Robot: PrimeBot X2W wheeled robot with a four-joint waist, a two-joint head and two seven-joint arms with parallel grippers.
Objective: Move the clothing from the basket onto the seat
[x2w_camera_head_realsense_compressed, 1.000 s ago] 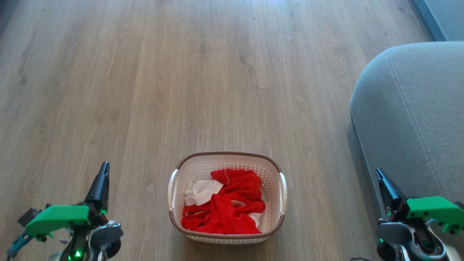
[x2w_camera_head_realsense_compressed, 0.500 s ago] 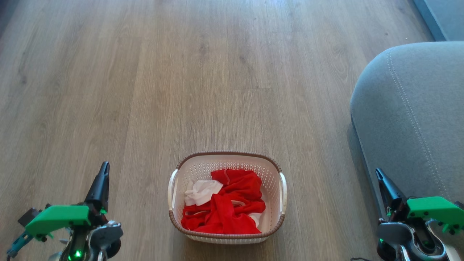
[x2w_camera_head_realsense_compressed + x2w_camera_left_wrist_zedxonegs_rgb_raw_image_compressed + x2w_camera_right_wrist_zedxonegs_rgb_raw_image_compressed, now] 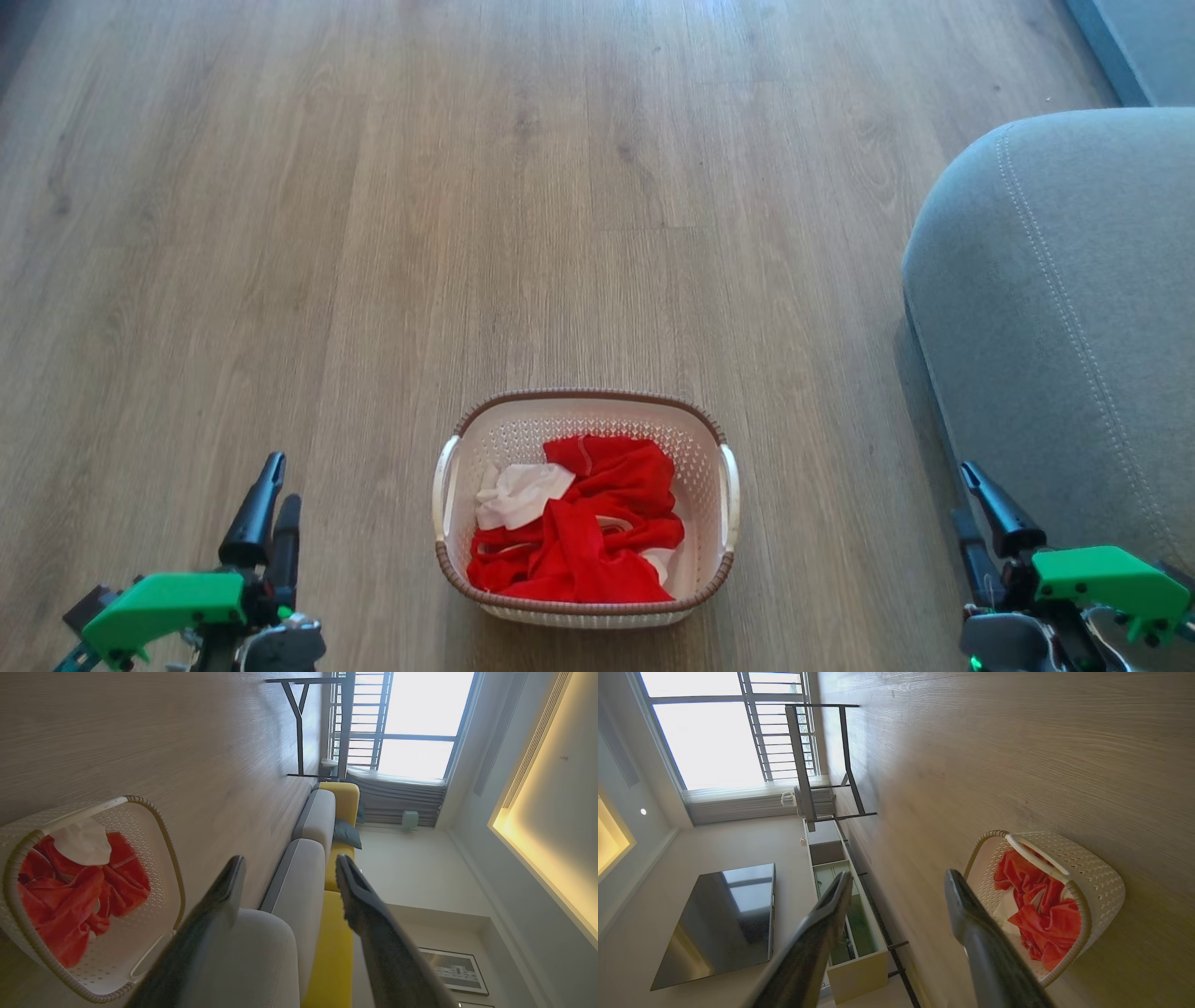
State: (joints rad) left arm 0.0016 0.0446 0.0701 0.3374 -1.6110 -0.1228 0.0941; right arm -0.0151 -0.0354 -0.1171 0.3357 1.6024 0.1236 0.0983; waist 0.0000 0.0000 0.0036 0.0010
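Both the left gripper (image 3: 280,485) and the right gripper (image 3: 963,490) hold nothing, jaws spread wide, and the clothing (image 3: 583,527) lies in the basket (image 3: 588,397), on the floor (image 3: 467,187) left of the seat (image 3: 1055,308).

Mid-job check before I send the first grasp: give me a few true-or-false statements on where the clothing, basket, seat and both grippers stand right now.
1. The clothing lies inside the basket. True.
2. The basket stands on a table. False: it stands on the wooden floor.
3. The left gripper is shut on a garment. False: its jaws stand apart, holding nothing.
4. The seat is to the robot's right of the basket. True.
5. The right gripper is open and holds nothing. True.
6. Red cloth lies on the seat. False: all the red cloth in view is in the basket.
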